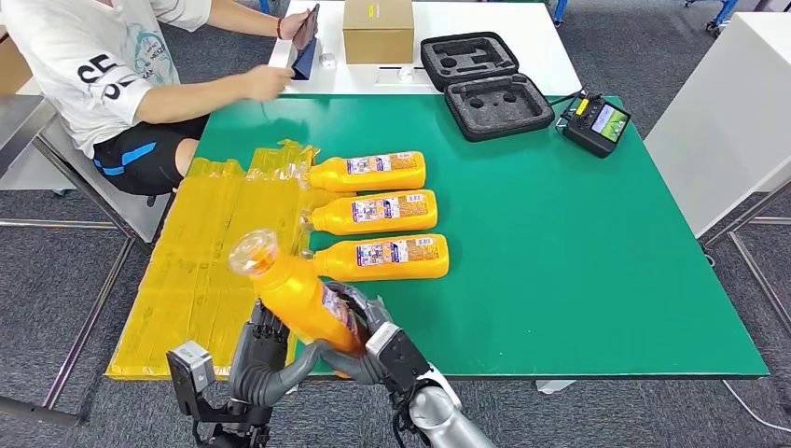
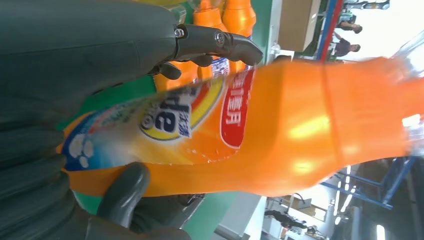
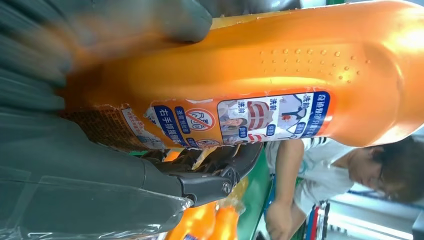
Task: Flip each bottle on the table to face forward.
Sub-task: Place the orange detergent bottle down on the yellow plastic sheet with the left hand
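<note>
An orange bottle [image 1: 294,297] is held off the tabletop [image 1: 578,271] above its near edge, toward the near-left corner, tilted with its clear cap pointing up and toward the left. The left hand [image 1: 266,359] is open at its left side; the right hand [image 1: 378,341] grips its lower body from the right, fingers closed around the plastic. In the left wrist view the bottle's front label [image 2: 170,120] with large lettering faces that camera, a thumb [image 2: 122,187] pressing beneath it. In the right wrist view the printed back label [image 3: 240,122] shows, with dark fingers [image 3: 220,172] curled against it.

Three more orange bottles lie on their sides on the green surface just beyond the held one, parallel, caps toward the left edge, printed labels up: the nearest bottle [image 1: 382,257], the middle bottle [image 1: 375,212] and the farthest bottle [image 1: 368,172]. Their necks rest at a sheet of yellow wrapping [image 1: 201,261] that covers the left edge.

Toward the far right corner sit an open black foam-lined case [image 1: 485,84] and a handheld controller [image 1: 597,123]. Beyond the far edge a white table carries a cardboard box [image 1: 378,30]. A seated person [image 1: 112,75] at the far left holds a dark tablet [image 1: 306,42].
</note>
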Motion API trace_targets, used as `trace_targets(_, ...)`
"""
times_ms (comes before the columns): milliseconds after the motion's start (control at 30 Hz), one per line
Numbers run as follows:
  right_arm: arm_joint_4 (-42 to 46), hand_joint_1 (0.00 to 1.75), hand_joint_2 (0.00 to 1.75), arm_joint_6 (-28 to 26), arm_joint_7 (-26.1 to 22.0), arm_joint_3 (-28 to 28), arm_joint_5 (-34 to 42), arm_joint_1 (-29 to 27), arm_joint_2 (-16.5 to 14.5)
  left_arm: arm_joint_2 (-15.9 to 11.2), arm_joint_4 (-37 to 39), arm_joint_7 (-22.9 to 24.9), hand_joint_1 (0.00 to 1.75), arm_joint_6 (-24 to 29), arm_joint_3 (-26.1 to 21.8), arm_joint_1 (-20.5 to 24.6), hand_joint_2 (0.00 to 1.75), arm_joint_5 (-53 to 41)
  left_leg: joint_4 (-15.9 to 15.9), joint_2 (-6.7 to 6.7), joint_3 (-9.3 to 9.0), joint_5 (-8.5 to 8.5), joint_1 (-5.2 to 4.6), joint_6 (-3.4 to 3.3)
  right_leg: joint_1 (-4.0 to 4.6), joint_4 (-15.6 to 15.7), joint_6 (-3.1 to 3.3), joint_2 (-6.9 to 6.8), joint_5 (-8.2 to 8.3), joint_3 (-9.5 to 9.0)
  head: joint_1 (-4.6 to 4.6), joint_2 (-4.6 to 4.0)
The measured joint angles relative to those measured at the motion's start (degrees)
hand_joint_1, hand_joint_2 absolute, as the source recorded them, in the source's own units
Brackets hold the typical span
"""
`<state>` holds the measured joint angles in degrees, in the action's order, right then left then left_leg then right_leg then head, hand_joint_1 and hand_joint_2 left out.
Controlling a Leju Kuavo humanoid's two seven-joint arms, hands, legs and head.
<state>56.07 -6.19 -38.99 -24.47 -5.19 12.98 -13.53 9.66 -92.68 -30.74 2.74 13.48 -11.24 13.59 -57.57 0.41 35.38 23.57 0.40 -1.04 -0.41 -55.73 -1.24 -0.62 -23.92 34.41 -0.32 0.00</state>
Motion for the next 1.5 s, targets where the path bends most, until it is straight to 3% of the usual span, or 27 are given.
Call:
trace_targets(533,-0.98,1.75,1.75,-0.46,3.23,-3.56,-2.76,0.75,-0.74,-0.26,5.68,0.83,0.00,0.46,0.44,2.68,1.75,2.93,0.00,0.00,0.00,-0.01,0.01,0.00,0.00,0.00,0.00,0.00,0.00,0.00,0.02,0.00)
trace_targets(1100,-7.71,1.75,1.75,-1.42,13.59,-6.62,-17.01,5.41,0.12,-1.77,6.20,0.58,0.00,-1.46,-2.68,2.27,1.75,3.93,0.00,0.03,-0.12,0.01,0.00,0.01,0.00,0.01,0.00,0.04,0.00,-0.02,0.01,0.00)
trace_targets(1433,-7.99,1.75,1.75,-1.12,15.11,-6.42,-19.94,6.11,-0.16,-1.81,5.73,0.78,0.01,-2.36,-3.54,1.55,1.75,3.94,0.02,0.04,-0.46,0.02,0.01,0.02,0.00,0.02,0.03,0.05,-0.02,-0.30,0.01,0.00)
trace_targets(1500,-7.99,1.75,1.75,-1.11,15.12,-6.31,-20.03,6.11,-0.19,-1.81,5.68,0.79,0.87,-2.39,-3.54,1.52,1.75,3.87,0.02,0.04,-0.48,0.02,0.00,0.02,0.00,0.02,0.03,0.06,-0.01,-0.33,0.00,0.00)
